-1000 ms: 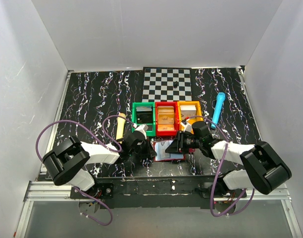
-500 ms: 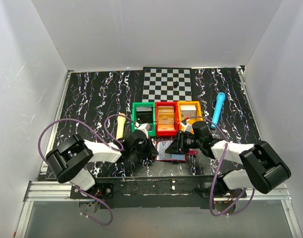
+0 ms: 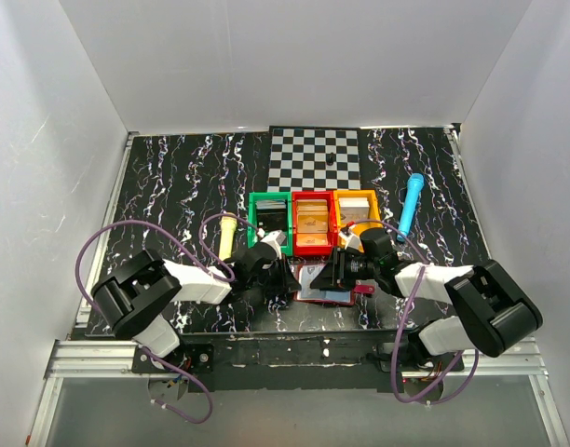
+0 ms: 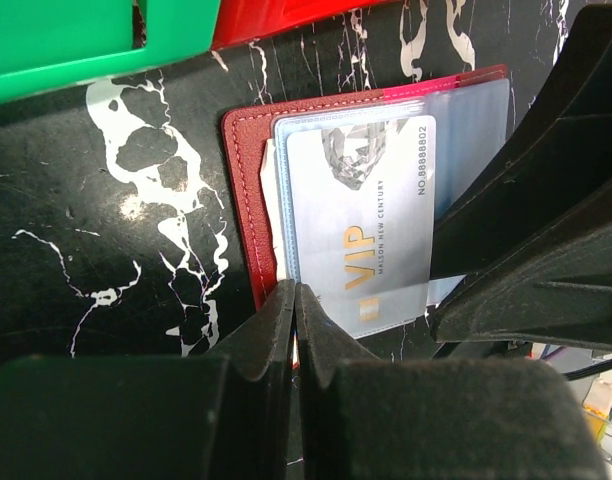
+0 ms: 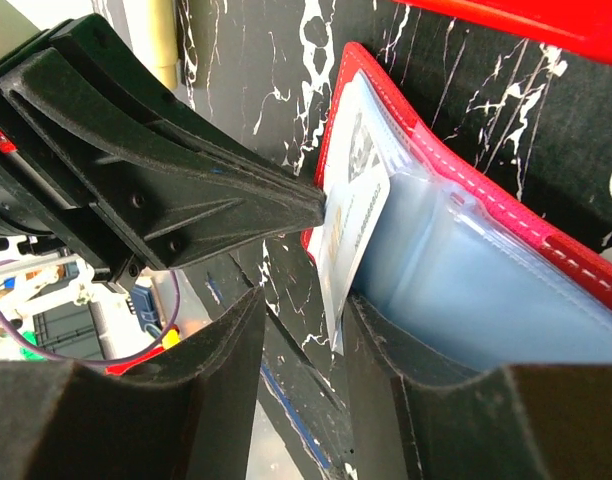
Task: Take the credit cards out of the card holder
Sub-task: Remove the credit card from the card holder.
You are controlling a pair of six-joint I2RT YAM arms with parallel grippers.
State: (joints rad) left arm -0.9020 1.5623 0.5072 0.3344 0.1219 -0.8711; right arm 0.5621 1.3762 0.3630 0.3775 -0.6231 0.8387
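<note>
The card holder [image 3: 318, 283] lies open on the black marbled table in front of the bins, dark red border [image 4: 244, 180] round a pale blue inside [image 5: 466, 280]. A pale VIP card [image 4: 361, 220] sticks partway out of its sleeve at the holder's left side. My left gripper [image 4: 294, 290] is shut, its tips pressed on the holder's left border next to the card [image 5: 351, 235]. My right gripper [image 5: 304, 300] is open, one finger on each side of the card's protruding edge, the card leaning against the right finger [image 5: 386, 330]. In the top view both grippers [image 3: 287, 277] [image 3: 330, 272] meet over the holder.
Green [image 3: 269, 222], red [image 3: 313, 223] and orange [image 3: 357, 216] bins stand in a row just behind the holder. A checkerboard mat [image 3: 315, 156] lies further back. A blue cylinder [image 3: 411, 205] lies at the right, a cream one [image 3: 226, 237] at the left.
My right gripper's jaws have widened round the card. My left gripper has slid right, closer onto the holder's left edge, and stayed shut.
</note>
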